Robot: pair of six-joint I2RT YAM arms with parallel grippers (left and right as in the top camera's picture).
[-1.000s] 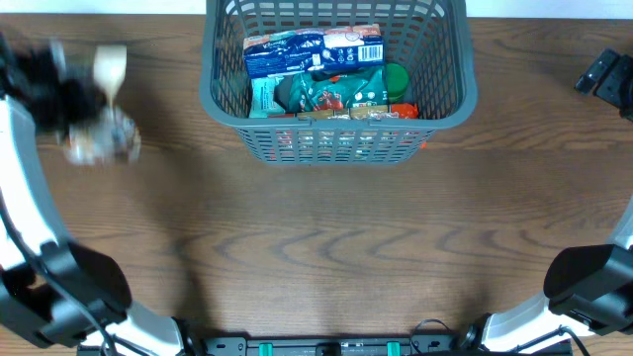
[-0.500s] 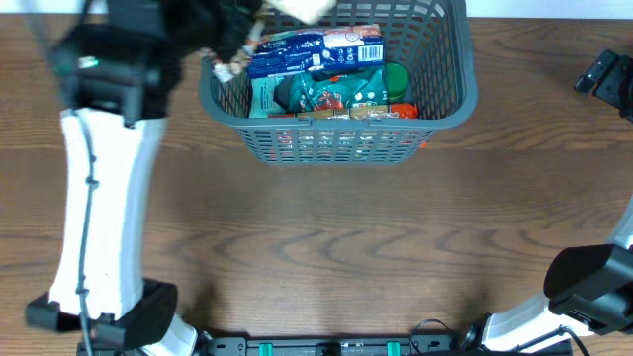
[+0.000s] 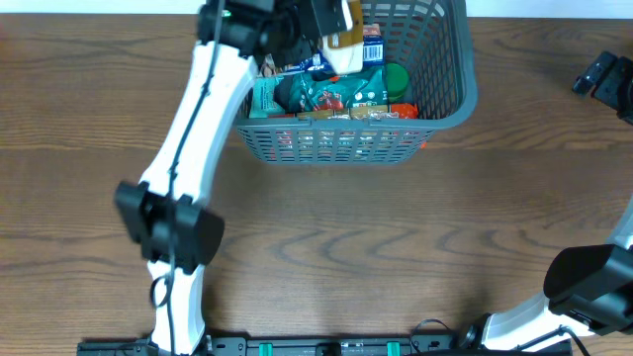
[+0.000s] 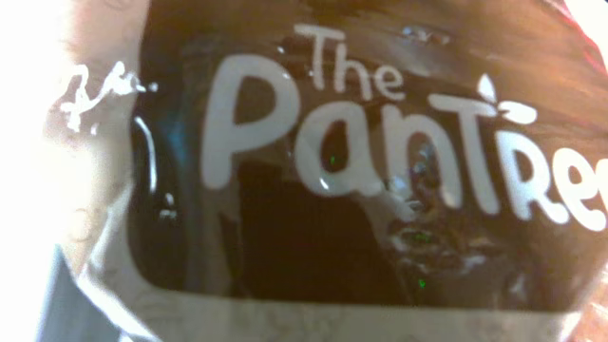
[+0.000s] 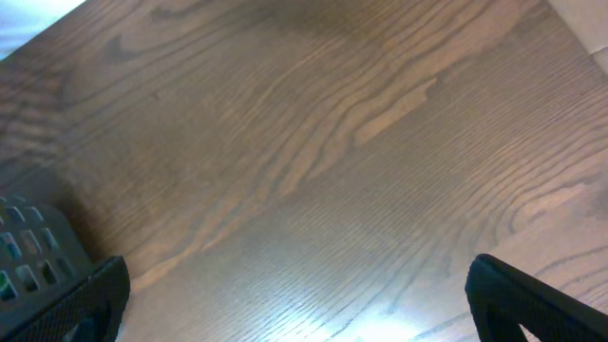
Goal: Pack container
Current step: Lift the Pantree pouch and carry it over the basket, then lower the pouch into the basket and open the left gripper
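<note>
The dark grey slotted container (image 3: pixel 465 99) stands at the back middle of the table, holding several grocery packets, among them a green pouch (image 3: pixel 336 94) and a blue-and-white packet (image 3: pixel 371 44). My left gripper (image 3: pixel 318 18) reaches over the container's back left and is shut on a brown-and-tan pouch (image 3: pixel 346 42). That pouch fills the left wrist view (image 4: pixel 380 171), printed "The Pantre…", and hides the fingers. My right gripper (image 3: pixel 605 79) is open and empty at the far right. In its wrist view (image 5: pixel 309 304) its dark fingertips (image 5: pixel 90 296) stand wide apart over bare wood.
A corner of the container (image 5: pixel 28 249) shows at the lower left of the right wrist view. The left arm (image 3: pixel 188 148) stretches from the front left up to the container. The wooden table (image 3: pixel 396 247) spreads in front.
My left arm has swung from the far left of the table to over the container, carrying the pouch with it. The right arm has not moved.
</note>
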